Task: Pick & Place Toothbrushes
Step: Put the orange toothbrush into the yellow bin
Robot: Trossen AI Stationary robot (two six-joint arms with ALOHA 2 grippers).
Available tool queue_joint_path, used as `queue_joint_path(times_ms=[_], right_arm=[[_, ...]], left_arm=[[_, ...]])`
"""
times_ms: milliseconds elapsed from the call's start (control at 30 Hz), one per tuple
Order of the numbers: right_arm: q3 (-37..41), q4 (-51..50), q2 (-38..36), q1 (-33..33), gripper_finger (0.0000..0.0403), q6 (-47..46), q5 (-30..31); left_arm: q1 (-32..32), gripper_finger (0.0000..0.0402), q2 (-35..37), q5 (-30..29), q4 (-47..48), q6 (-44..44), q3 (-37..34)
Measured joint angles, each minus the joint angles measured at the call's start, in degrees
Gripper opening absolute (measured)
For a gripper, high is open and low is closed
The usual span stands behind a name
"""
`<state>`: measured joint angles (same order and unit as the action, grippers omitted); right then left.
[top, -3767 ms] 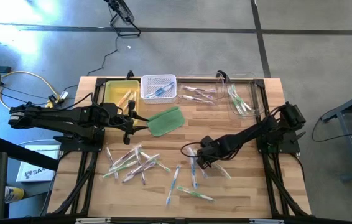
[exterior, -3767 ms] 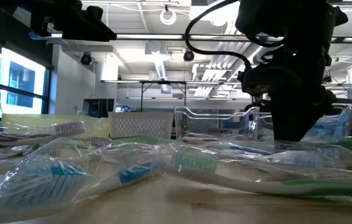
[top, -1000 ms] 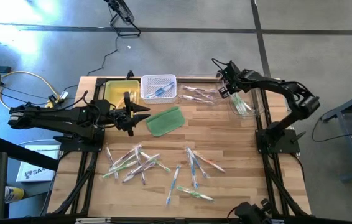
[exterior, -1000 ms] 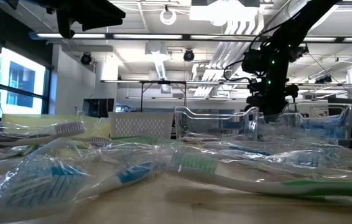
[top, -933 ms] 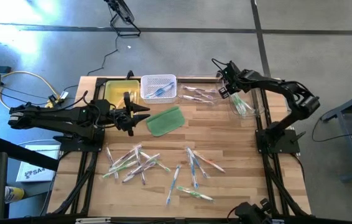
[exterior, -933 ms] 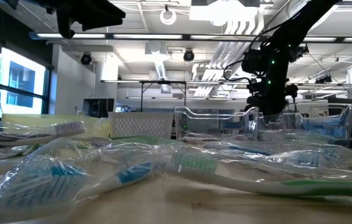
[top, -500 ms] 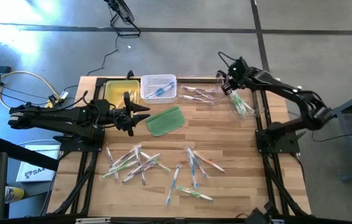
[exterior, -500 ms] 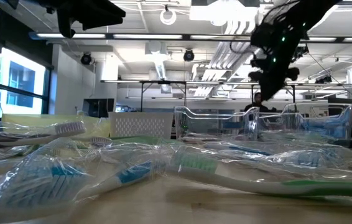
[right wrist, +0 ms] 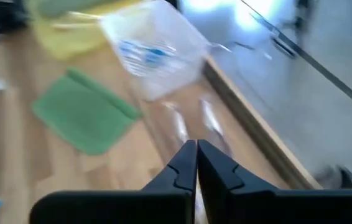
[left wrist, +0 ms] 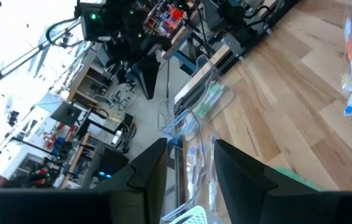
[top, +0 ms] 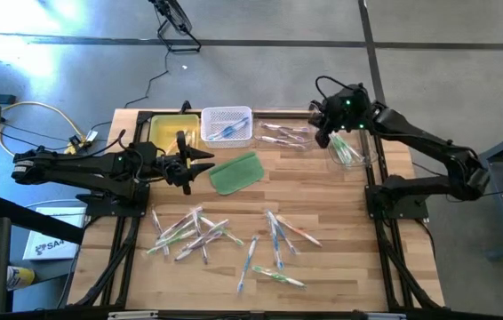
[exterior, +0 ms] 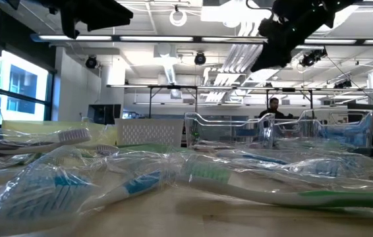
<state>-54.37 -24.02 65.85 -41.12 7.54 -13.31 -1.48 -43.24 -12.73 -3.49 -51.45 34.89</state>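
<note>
Below, wooden table (top: 340, 204) strewn with toothbrushes (top: 194, 233); right pincer (top: 326, 133) pressed together, left pincer (top: 205, 164) seemingly spread.

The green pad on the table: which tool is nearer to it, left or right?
Left. The left tool hangs just beside the green pad; the right tool hangs farther off, over the clear bins.

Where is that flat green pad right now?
In the high view the green pad lies on the table's far middle, just below the white basket, beside the left gripper.
</note>
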Motion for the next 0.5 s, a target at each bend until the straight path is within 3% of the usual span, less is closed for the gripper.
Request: queue_joint_path(times_ms=[300,500], right_arm=[[0.0,11.03,3.91,8.13,0.0003,1.74,-3.79],[0.0,14.44,5.9,12.03,0.0003,1.81,-7.32]], left_arm=[[0.0,0.0129,0.0,0.04,0.09,11.32,0.0],[0.0,0.0129,-0.02,2.08,0.15,25.08,0.0]])
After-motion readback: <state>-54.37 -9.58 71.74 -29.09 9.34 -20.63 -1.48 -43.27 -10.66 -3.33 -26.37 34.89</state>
